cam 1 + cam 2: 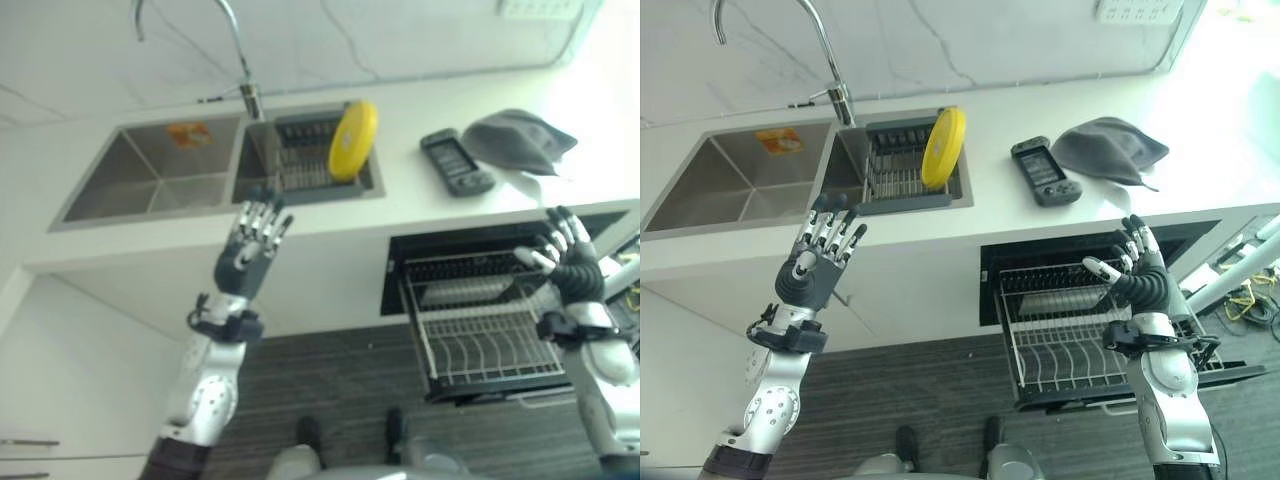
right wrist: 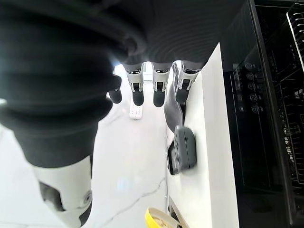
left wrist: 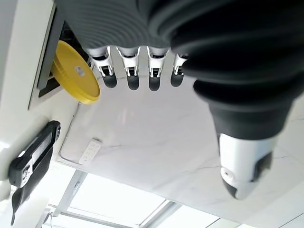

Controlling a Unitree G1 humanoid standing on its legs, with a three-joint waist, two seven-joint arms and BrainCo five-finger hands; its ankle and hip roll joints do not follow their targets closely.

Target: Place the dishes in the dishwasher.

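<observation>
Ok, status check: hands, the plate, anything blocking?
Left hand open, empty, below sink. Right hand open, empty, over pulled-out dishwasher rack. Yellow plate upright in sink rack. Path clear.

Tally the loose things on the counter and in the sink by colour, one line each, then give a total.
Yellow: 1, the yellow plate standing on edge in the sink rack.
Black: 1, the black handheld device on the counter.
Grey: 1, the grey cloth beside it.
Total: 3.
</observation>
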